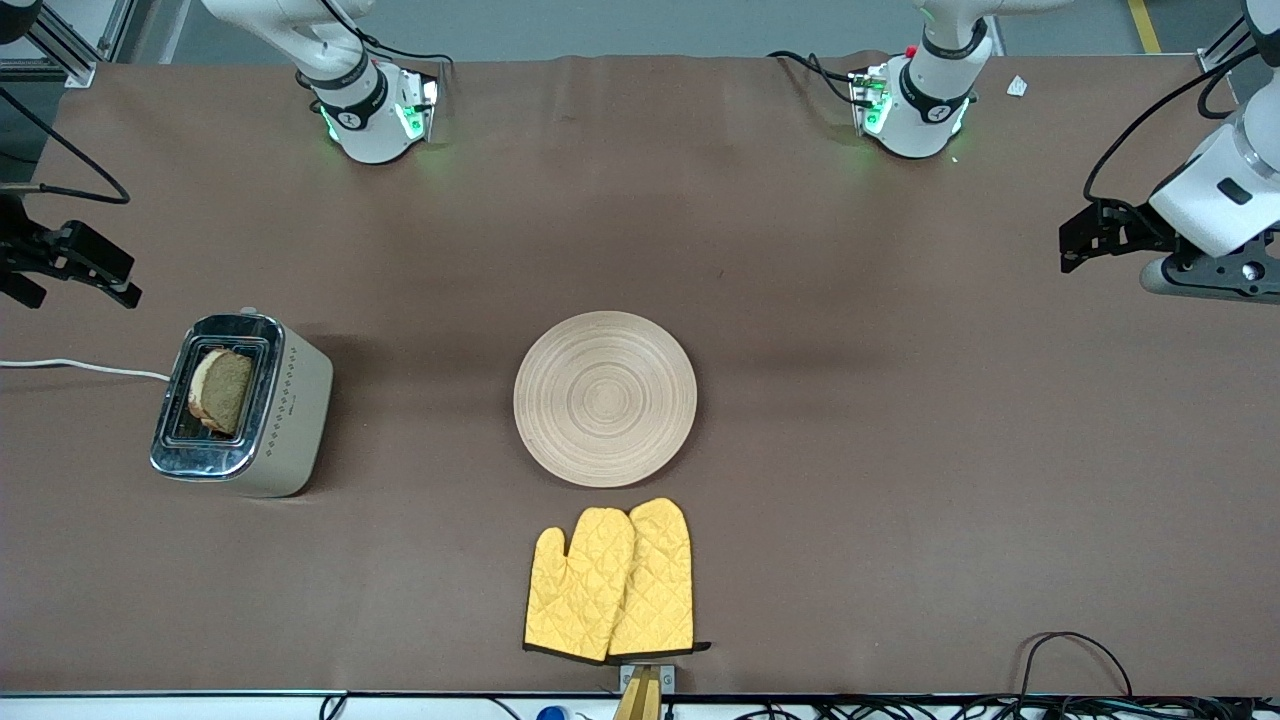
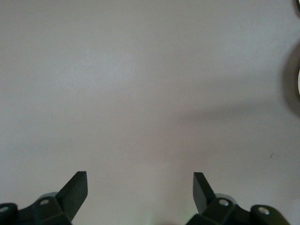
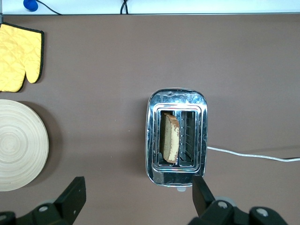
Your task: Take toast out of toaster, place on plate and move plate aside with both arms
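The toast point(image 1: 220, 390) stands upright in one slot of a silver toaster point(image 1: 240, 405) at the right arm's end of the table. It also shows in the right wrist view point(image 3: 169, 137). The round beige wooden plate point(image 1: 605, 397) lies bare at the table's middle, and part of it shows in the right wrist view point(image 3: 18, 145). My right gripper point(image 1: 122, 280) is open and empty, up over the table beside the toaster point(image 3: 177, 136), apart from it; in its own view it is here point(image 3: 138, 194). My left gripper point(image 1: 1070, 245) is open and empty over bare table at the left arm's end point(image 2: 139, 187).
Two yellow quilted oven mitts point(image 1: 610, 580) lie nearer to the front camera than the plate, close to the table's edge. One mitt shows in the right wrist view point(image 3: 18, 56). The toaster's white cord point(image 1: 80, 367) runs off the right arm's end.
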### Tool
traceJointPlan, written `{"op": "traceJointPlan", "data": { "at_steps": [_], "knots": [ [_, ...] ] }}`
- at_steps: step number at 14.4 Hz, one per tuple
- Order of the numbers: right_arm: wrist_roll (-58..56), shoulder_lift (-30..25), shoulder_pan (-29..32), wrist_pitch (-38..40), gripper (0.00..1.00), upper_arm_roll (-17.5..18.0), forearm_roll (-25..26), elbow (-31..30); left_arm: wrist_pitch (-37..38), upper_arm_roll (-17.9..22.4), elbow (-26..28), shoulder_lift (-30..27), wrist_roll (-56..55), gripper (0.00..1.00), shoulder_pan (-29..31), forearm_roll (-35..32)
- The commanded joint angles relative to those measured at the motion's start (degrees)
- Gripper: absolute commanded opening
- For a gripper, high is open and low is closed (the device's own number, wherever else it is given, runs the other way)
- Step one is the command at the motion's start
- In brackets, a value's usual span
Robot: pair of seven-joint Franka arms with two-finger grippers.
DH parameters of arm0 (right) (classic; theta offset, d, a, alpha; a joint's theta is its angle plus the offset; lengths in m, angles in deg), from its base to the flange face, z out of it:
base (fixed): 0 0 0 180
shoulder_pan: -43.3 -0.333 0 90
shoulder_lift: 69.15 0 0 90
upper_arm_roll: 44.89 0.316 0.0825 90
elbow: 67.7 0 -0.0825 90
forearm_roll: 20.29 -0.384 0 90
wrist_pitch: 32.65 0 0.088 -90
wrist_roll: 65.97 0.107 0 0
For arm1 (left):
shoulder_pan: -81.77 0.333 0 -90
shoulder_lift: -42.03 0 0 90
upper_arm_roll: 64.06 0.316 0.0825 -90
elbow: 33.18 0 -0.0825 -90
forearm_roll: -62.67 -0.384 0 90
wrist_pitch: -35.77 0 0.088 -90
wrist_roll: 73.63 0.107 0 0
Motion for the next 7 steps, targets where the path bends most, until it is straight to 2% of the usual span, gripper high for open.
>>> {"op": "traceJointPlan", "data": {
  "at_steps": [1,7],
  "knots": [
    [0.6,0.3,1.0,0.3,1.0,0.7,0.8,1.0,0.7,-0.2,-1.5,0.1,0.8,0.99,0.0,-0.5],
    [0.4,0.7,1.6,-0.3,1.0,0.5,0.9,1.2,0.7,-0.2,-1.5,0.1,0.8,0.99,-0.1,-0.5]
  ]
}}
